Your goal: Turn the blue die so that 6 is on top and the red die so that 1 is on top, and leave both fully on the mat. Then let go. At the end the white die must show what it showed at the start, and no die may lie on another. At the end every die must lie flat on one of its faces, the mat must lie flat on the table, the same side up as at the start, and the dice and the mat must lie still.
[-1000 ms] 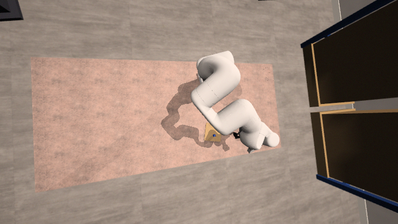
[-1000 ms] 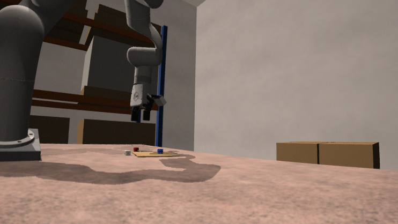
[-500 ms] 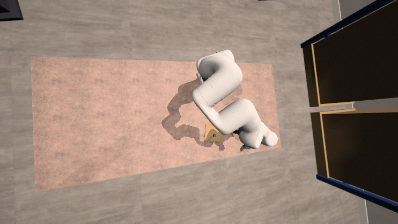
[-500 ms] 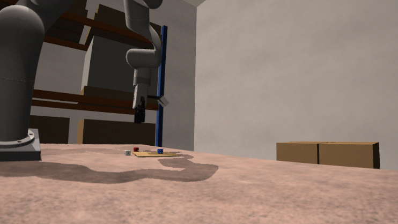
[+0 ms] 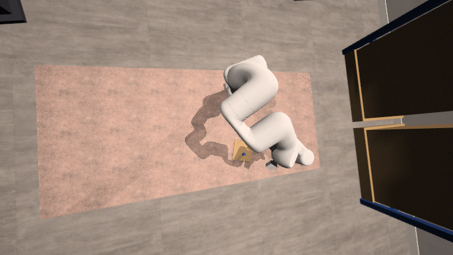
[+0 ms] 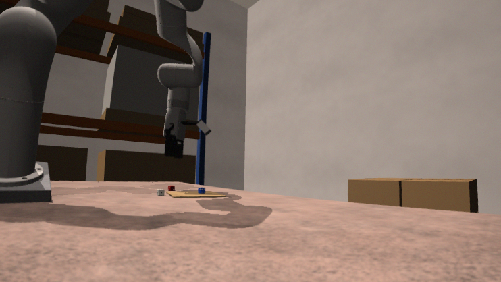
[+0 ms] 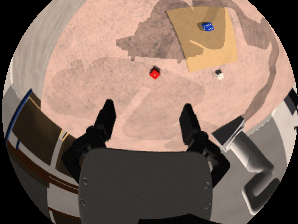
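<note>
While its jaws stand wide with nothing in them, the gripper (image 7: 147, 123) hangs high over the red die (image 7: 154, 74), which sits off the mat (image 7: 214, 48). The blue die (image 7: 206, 26) sits on the mat, the white die (image 7: 218, 74) beside its edge. I think the red die's turn is next: go down, grab it, and put it on the mat with 1 up.

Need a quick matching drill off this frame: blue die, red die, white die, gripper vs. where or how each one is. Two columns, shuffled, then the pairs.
Things:
1. blue die
2. red die
3. white die
4. gripper

Place or state:
A. open, holding nothing, well above the table
B. on the tan mat
C. off the mat, on the table, close by the mat's edge
D. off the mat, on the table, farther from the mat's edge

Pairs: 1-B, 2-D, 3-C, 4-A
</note>
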`<state>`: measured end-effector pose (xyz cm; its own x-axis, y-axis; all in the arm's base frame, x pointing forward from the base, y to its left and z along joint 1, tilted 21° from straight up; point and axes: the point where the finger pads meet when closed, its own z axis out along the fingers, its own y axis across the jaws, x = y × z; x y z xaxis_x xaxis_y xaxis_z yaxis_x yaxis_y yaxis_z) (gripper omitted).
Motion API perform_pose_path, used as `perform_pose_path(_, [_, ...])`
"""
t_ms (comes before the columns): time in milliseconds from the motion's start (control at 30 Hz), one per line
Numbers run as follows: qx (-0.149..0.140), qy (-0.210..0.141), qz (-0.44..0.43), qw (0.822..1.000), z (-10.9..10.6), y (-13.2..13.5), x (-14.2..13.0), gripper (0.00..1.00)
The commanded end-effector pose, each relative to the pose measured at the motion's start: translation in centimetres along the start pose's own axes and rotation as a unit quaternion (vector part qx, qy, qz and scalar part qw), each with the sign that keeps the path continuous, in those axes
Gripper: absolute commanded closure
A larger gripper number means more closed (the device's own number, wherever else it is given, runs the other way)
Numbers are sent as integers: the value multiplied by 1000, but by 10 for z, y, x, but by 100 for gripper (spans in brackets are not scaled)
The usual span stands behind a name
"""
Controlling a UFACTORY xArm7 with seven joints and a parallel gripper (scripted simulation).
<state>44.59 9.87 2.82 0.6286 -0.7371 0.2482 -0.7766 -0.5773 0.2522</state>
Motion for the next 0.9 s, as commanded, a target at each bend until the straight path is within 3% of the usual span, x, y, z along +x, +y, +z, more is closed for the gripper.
perform_pose_path(0, [3, 6, 83, 997, 1, -1, -1, 0])
perform_pose_path(300, [3, 5, 210, 978, 5, 1, -1, 0])
perform_pose_path(400, [4, 5, 268, 963, 7, 1, -1, 0])
perform_pose_path(467, [4, 5, 268, 963, 7, 1, -1, 0])
perform_pose_path(833, [5, 4, 449, 894, 13, 4, -2, 0])
perform_pose_path(867, [5, 4, 449, 893, 13, 4, -2, 0])
